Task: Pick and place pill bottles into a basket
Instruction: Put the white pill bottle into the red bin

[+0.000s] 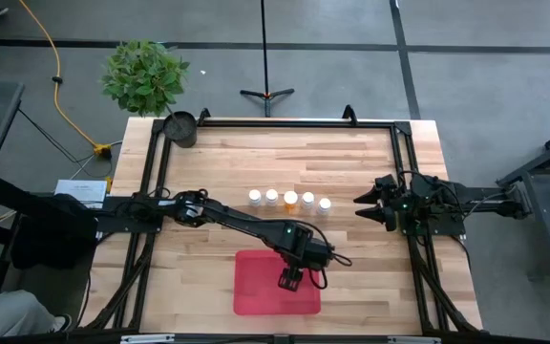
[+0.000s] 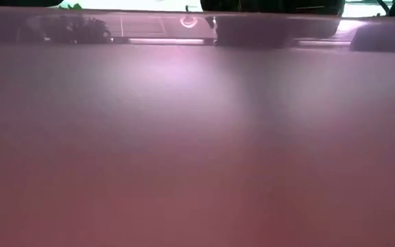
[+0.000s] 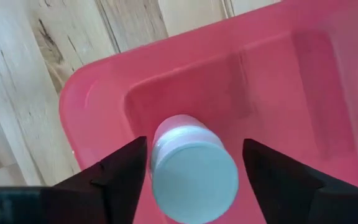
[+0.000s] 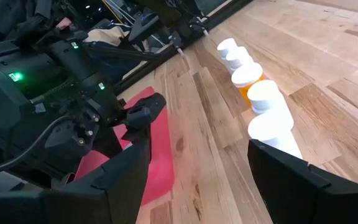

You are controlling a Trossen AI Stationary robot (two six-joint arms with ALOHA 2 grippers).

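While my left gripper (image 3: 191, 171) hangs over the red basket (image 3: 278, 74), fingers apart either side of one white-capped pill bottle (image 3: 194, 174), I judge five bottles (image 1: 290, 199) remain on the table, right gripper (image 1: 366, 207) waiting open.

A row of five pill bottles (image 1: 289, 199) stands across the middle of the table (image 1: 351, 153), blocking passage there. Toward the near edge the left gripper (image 1: 290, 279) hangs over the basket (image 1: 256, 287), jaws apart with gaps either side of a bottle (image 3: 194, 171). A dark pot (image 1: 180, 127) fills the far left corner; the far edge beside it lies open
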